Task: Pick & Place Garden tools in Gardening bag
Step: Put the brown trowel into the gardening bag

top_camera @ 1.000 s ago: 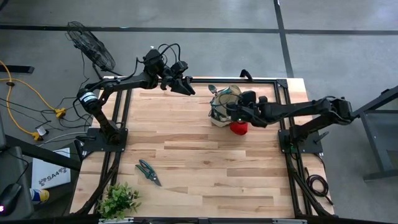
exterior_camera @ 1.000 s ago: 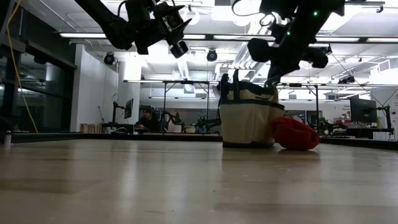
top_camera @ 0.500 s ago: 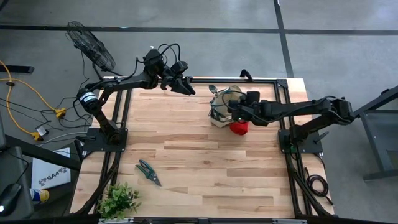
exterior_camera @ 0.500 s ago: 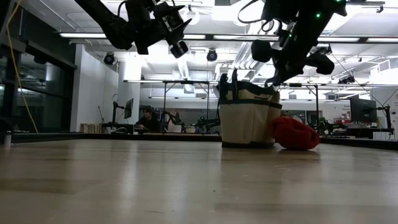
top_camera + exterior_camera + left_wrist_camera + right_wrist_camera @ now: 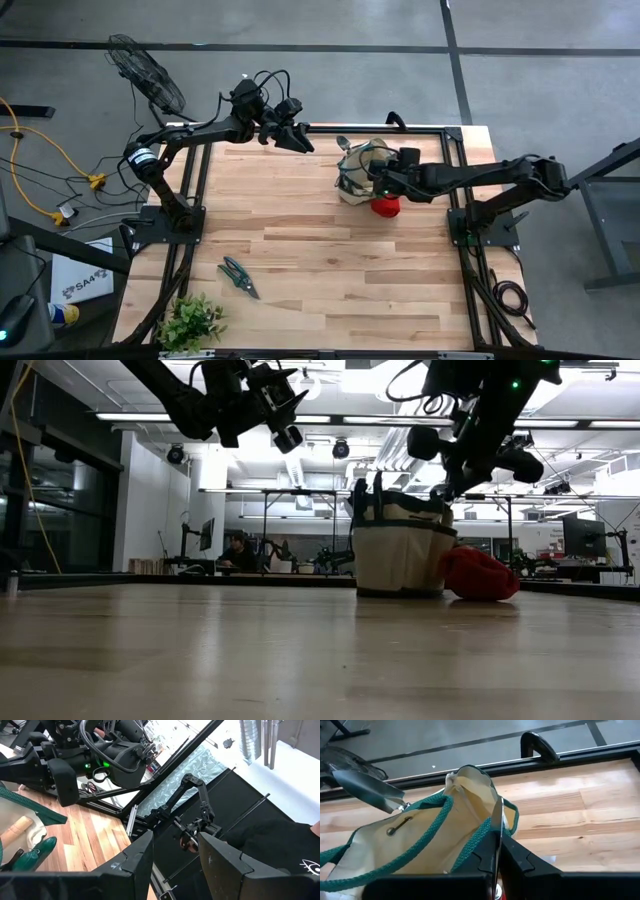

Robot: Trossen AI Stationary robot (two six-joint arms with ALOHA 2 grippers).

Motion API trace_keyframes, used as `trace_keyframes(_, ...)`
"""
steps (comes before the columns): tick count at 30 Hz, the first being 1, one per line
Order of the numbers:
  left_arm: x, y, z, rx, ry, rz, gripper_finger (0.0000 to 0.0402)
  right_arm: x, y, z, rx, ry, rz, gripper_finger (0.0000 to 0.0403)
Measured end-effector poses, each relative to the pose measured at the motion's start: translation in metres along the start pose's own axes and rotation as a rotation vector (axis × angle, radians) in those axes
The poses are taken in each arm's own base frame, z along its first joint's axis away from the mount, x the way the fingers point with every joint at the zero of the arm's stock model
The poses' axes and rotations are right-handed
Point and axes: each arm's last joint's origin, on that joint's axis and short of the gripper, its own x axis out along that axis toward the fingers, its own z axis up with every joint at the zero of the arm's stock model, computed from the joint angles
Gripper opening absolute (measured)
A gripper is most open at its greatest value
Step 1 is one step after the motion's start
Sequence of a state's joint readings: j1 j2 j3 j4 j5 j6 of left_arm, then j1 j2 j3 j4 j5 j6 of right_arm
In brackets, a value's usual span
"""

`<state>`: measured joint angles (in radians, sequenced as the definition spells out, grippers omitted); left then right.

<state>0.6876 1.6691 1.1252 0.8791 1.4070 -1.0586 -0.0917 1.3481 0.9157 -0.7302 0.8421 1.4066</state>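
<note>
Right tool (image 5: 378, 181) sits over the gardening bag (image 5: 358, 170) at the counter's (image 5: 300, 250) far right; wrist view shows its fingers pinched on a thin metal garden tool, nothing else in grip. A trowel is poking out of the bag. Red bundle (image 5: 385, 207) lies touching the bag. Shears (image 5: 237, 275) well apart, near the plant (image 5: 190, 320). Left tool (image 5: 296, 140) hangs high at the far edge, fingers slightly apart, empty.
</note>
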Motion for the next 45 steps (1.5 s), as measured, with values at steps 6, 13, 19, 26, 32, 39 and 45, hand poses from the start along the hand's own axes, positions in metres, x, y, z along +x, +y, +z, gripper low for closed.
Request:
trace_keyframes(6,0.0,0.0,0.0,-0.001,0.0,0.0,0.0152,-0.004,-0.003,0.004,0.008,-0.01,0.0,0.0003)
trace_keyframes(13,0.0,0.0,0.0,-0.001,0.0,0.0,0.0152,-0.013,-0.008,0.014,0.034,-0.028,0.027,0.0003)
trace_keyframes(19,0.0,0.0,0.0,-0.001,0.0,0.0,0.0152,-0.014,-0.01,0.015,0.018,-0.025,0.024,0.0003)
trace_keyframes(26,0.0,0.0,0.0,-0.002,0.0,0.0,0.0152,-0.014,-0.013,0.014,-0.004,-0.001,0.006,0.0003)
trace_keyframes(32,0.0,0.0,0.0,-0.002,0.0,0.0,0.0152,-0.014,-0.012,0.013,-0.006,0.015,0.008,0.0003)
trace_keyframes(39,0.0,0.0,0.0,-0.002,-0.001,0.0,0.0152,-0.013,-0.012,0.014,-0.006,0.034,0.007,0.0003)
trace_keyframes(45,0.0,0.0,0.0,-0.002,-0.001,0.0,0.0152,-0.012,-0.012,0.013,-0.005,0.06,0.009,0.0003)
